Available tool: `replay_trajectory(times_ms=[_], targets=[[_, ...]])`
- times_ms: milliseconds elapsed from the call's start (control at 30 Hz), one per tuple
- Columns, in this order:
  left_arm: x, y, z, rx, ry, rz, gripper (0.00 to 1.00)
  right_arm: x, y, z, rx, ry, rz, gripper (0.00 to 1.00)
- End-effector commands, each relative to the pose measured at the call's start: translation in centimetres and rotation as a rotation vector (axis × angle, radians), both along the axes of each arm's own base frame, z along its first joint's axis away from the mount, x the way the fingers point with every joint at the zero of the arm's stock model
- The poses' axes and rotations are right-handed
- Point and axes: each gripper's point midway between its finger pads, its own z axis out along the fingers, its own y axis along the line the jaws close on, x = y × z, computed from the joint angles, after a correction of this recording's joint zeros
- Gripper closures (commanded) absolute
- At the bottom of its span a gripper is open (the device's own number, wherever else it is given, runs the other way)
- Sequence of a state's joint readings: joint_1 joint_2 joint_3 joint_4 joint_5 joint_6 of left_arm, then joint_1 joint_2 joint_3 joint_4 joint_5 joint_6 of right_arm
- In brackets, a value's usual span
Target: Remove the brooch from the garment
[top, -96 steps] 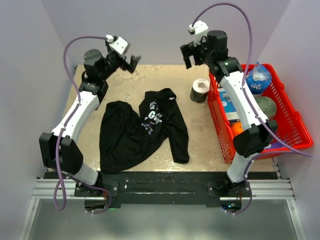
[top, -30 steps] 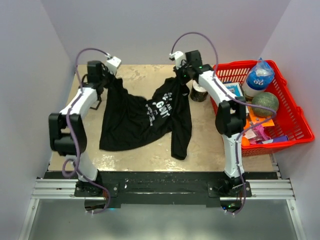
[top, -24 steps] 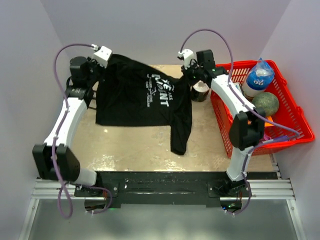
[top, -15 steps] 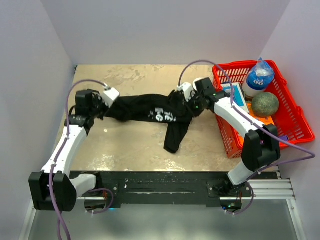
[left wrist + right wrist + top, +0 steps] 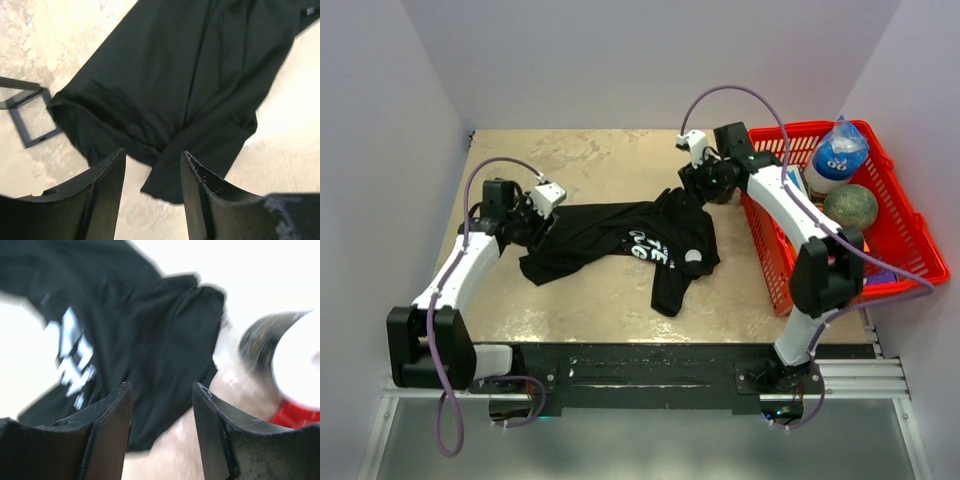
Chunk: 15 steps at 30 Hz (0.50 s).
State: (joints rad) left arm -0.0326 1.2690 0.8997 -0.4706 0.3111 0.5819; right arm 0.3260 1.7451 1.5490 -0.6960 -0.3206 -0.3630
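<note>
The garment (image 5: pixel 620 245), a black T-shirt with white lettering, lies crumpled on the table. My left gripper (image 5: pixel 535 218) is open over its left end, with a sleeve edge (image 5: pixel 165 170) below the jaws. The brooch (image 5: pixel 27 120), a pale round disc, is on the garment. A thin black open frame lies on the bare table in the left wrist view, and its corner touches the garment's hem (image 5: pixel 75 120). I cannot make it out in the top view. My right gripper (image 5: pixel 695 182) is open over the garment's far right corner. The right wrist view is blurred and shows black cloth with lettering (image 5: pixel 75 355) under the right gripper (image 5: pixel 162 400).
A dark tape roll (image 5: pixel 280 355) stands just right of the right gripper, beside a red basket (image 5: pixel 910 250). The basket holds a bottle (image 5: pixel 837 152), a green ball (image 5: pixel 850 208) and several small items. Walls close in the table's left, far and right sides.
The garment was held up and stretched between both grippers, then lowered. Both grippers have now let go and it lies slack on the table. The right gripper has moved back toward the tape roll.
</note>
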Motion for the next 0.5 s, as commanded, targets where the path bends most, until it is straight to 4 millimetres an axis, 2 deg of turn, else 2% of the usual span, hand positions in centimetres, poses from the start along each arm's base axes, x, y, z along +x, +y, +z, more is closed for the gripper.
replay_trajectory(times_ms=[0, 33, 67, 100, 167, 267, 367, 467], targets=[[2.3, -1.0, 1.7, -0.155, 0.002, 0.102, 0.46, 5.4, 1.4, -1.9, 0.05, 0.0, -0.143, 0.46], [2.5, -1.1, 1.9, -0.17, -0.004, 0.112, 0.45, 6.0, 1.6, -2.2, 0.054, -0.001, -0.147, 0.47], [2.6, -1.3, 2.0, -0.179, -0.005, 0.112, 0.45, 6.8, 1.8, -4.1, 0.043, 0.023, -0.153, 0.48], [2.6, -1.3, 2.2, -0.184, -0.008, 0.114, 0.45, 7.8, 2.0, -3.8, 0.049, 0.011, -0.168, 0.48], [2.7, -1.4, 2.5, -0.193, -0.008, 0.121, 0.45, 9.6, 2.1, -5.2, 0.038, 0.017, -0.205, 0.49], [2.6, -1.3, 2.8, -0.195, -0.009, 0.13, 0.45, 12.0, 1.6, -6.0, 0.025, -0.007, -0.267, 0.5], [2.2, -1.2, 2.9, -0.192, -0.009, 0.136, 0.45, 13.2, 1.5, -6.3, 0.008, -0.028, -0.284, 0.51], [1.8, -1.2, 2.3, -0.189, 0.005, 0.136, 0.45, 13.1, 1.6, -8.7, -0.006, 0.02, -0.272, 0.52]])
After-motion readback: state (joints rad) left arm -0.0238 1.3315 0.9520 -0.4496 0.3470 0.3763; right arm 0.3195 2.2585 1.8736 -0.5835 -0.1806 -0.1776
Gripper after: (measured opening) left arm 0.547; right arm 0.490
